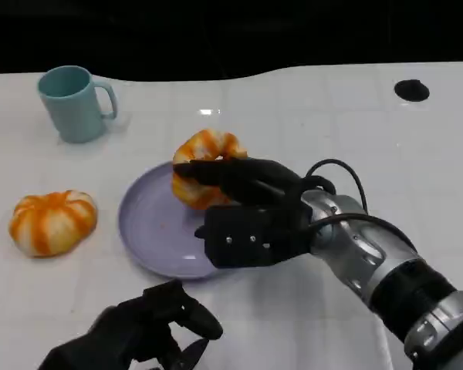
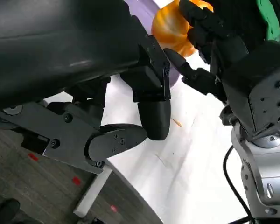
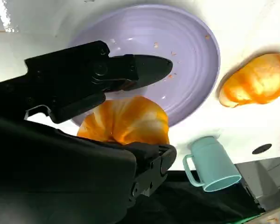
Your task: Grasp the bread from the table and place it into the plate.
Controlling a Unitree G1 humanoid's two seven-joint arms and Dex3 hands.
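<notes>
R hand [image 1: 243, 202] is open around a bread roll [image 1: 204, 166], orange w/ white stripes, fingers [image 1: 216, 173] over its top and thumb below; in the right wrist view the roll [image 3: 126, 122] sits between the black fingers. Roll is at the far rim of the lavender plate [image 1: 150, 227], over the plate's far-right part; can't tell if it's touching the plate or just above it. Plate lies mid-table, a few orange crumbs on it.

L hand [image 1: 150, 327] is at the near edge of the table, near the plate's near rim, holding nothing; fingers [image 2: 151, 116] partly curled, not spread wide, not closed on anything.

2nd bread roll [image 1: 52, 221], same colours, lies on the table toward the left edge, beside the plate but apart from it. Teal mug [image 1: 73, 102] stands upright near the far-left corner, handle to the right. Small black round disc [image 1: 411, 90] near the far-right corner.
</notes>
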